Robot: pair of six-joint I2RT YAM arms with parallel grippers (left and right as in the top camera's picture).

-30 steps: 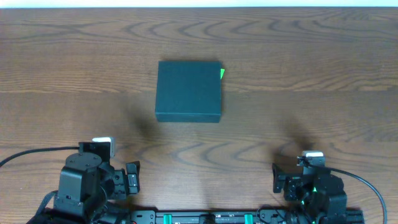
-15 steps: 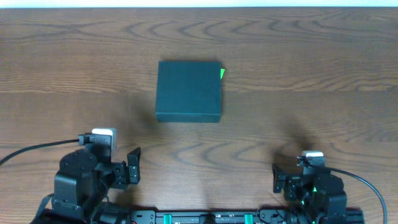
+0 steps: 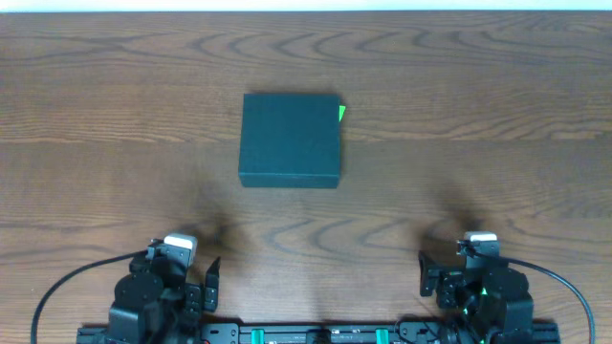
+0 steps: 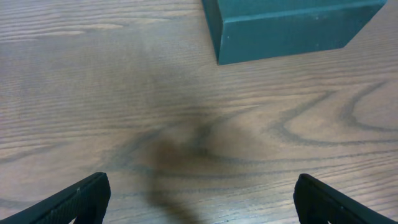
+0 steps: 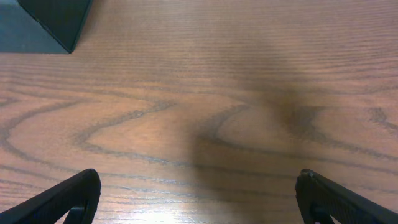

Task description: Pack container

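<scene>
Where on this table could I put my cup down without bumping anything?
Almost anywhere. The table is bare left of the dark container, right of it, behind it to the far edge, and in front of it. Only the near edge is crowded: the left pincer and right pincer sit there, both open.
</scene>
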